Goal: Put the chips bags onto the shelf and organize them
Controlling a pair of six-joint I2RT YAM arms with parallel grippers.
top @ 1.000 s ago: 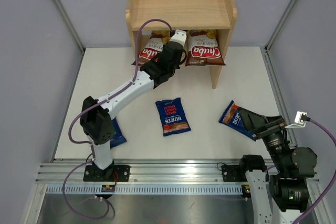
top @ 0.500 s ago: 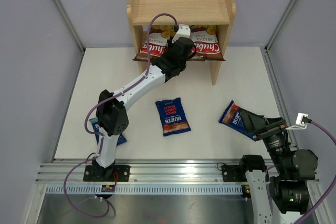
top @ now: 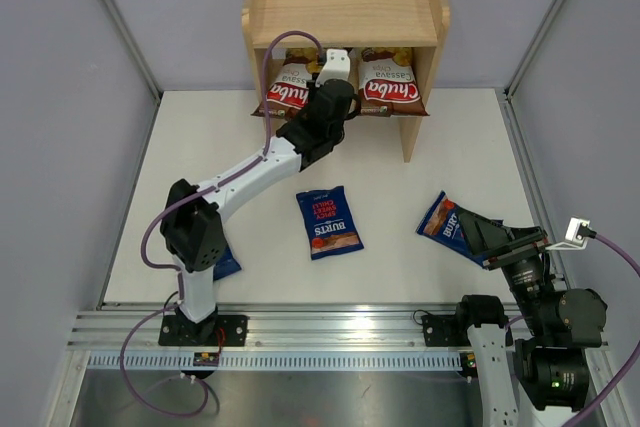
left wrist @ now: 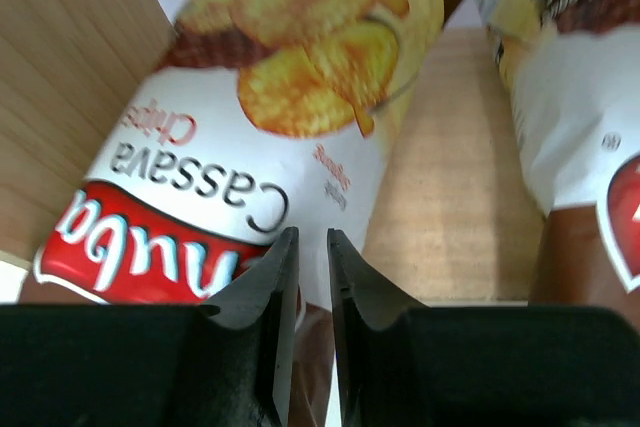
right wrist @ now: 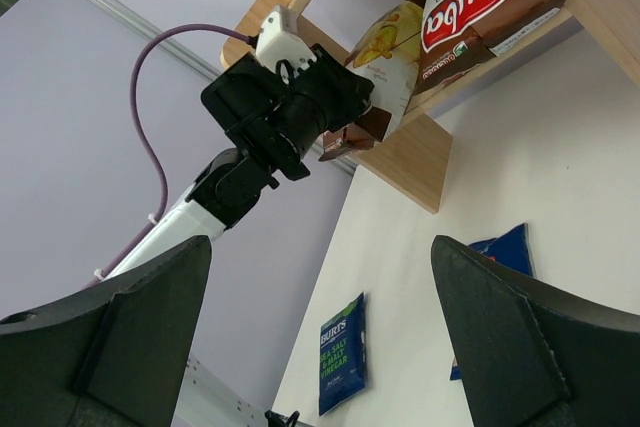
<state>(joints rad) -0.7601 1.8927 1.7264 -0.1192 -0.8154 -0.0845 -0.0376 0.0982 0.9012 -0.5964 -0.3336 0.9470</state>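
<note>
Two brown Chuba bags lie on the lower tier of the wooden shelf (top: 345,7), the left bag (top: 287,89) and the right bag (top: 390,89) side by side. My left gripper (top: 335,67) is at the left bag's lower right edge. In the left wrist view its jaws (left wrist: 312,237) are closed to a thin gap over that bag (left wrist: 250,117). Three blue Burts bags lie on the table: one in the middle (top: 328,222), one on the right (top: 440,217) by my right gripper (top: 482,234), and one (top: 226,263) half hidden behind the left arm. The right gripper (right wrist: 320,247) is wide open and empty.
The shelf's top tier (top: 345,19) has a raised rim and holds nothing. The shelf's right side panel (top: 412,137) stands on the white table (top: 200,147). Grey walls close in both sides. A metal rail (top: 330,332) runs along the near edge.
The left gripper pushed the whole shelf back a little, with the Chuba bags on it, then shifted back left. Both brown bags sit about as far in as before, side by side. The right arm has hardly moved.
</note>
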